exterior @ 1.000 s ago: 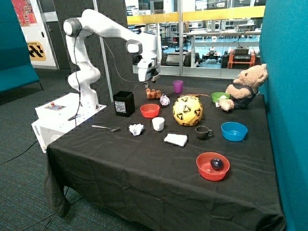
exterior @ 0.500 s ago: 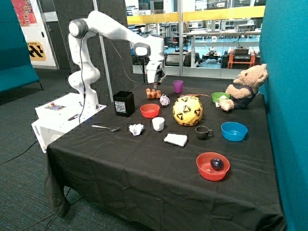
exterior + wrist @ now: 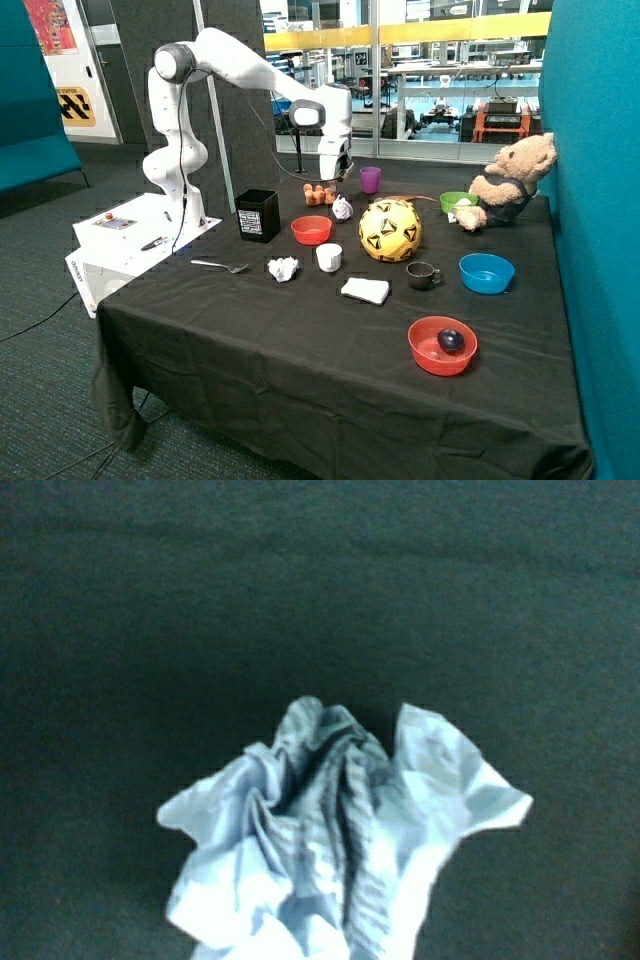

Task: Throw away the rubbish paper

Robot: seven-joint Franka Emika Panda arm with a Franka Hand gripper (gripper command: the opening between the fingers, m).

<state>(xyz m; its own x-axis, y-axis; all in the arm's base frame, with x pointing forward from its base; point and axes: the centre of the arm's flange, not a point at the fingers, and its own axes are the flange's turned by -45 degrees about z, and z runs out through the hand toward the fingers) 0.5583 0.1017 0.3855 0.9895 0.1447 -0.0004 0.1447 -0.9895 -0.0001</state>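
While two paper wads lie on the black table (image 3: 250,350), neither is binned yet. Nearest: a wad (image 3: 283,268) between the spoon (image 3: 222,265) and the white cup (image 3: 329,257), irregular, no clear long axis. Behind it the black bin (image 3: 258,215) stands upright, mouth up, likely the drop target. Farther: second wad (image 3: 343,208) beside the yellow ball (image 3: 390,230), peaked upward. Gripper (image 3: 337,176) hovers above this far wad, apparently lined up for a descent; wrist view shows that crumpled paper (image 3: 340,850) at its lower middle. Finger state: cannot tell, nothing held as far as visible.
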